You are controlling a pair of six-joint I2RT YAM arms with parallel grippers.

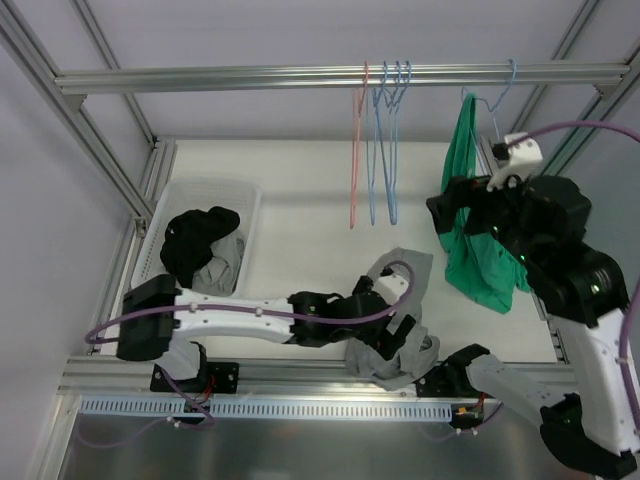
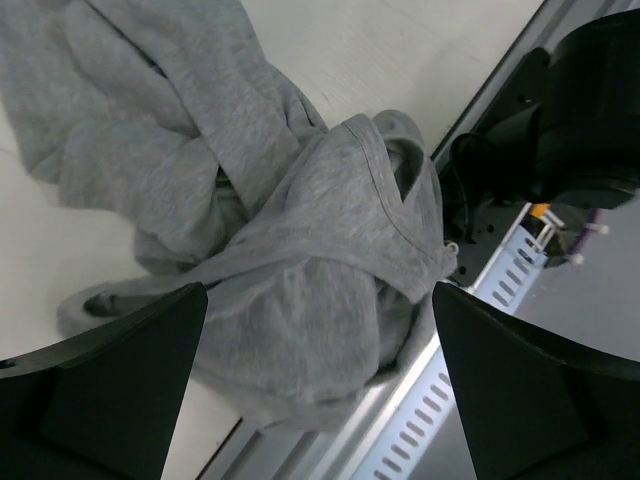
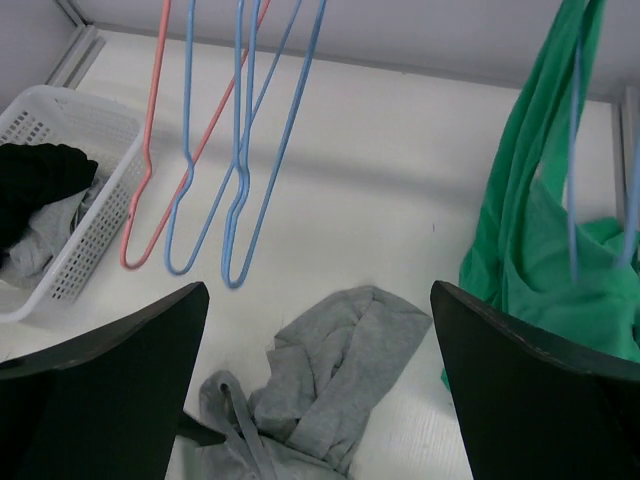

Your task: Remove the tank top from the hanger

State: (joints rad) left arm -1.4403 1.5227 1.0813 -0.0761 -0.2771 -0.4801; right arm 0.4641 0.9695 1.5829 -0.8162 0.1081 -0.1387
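A green tank top [image 1: 480, 250] hangs on a blue hanger [image 1: 497, 100] at the right end of the rail; it also shows in the right wrist view [image 3: 530, 260] with the hanger's wire [image 3: 575, 150] through it. My right gripper [image 1: 450, 212] is raised just left of the tank top, open and empty [image 3: 318, 285]. My left gripper [image 1: 392, 325] is open low over a crumpled grey garment [image 2: 300, 200] at the table's front edge, its jaws on either side of the cloth [image 2: 320, 290] and holding nothing.
One pink and several blue empty hangers [image 1: 380, 150] hang mid-rail, also seen in the right wrist view [image 3: 240, 150]. A white basket [image 1: 215, 185] with black and grey clothes stands at the left. The grey garment [image 1: 410, 268] lies between the arms. A metal frame borders the table.
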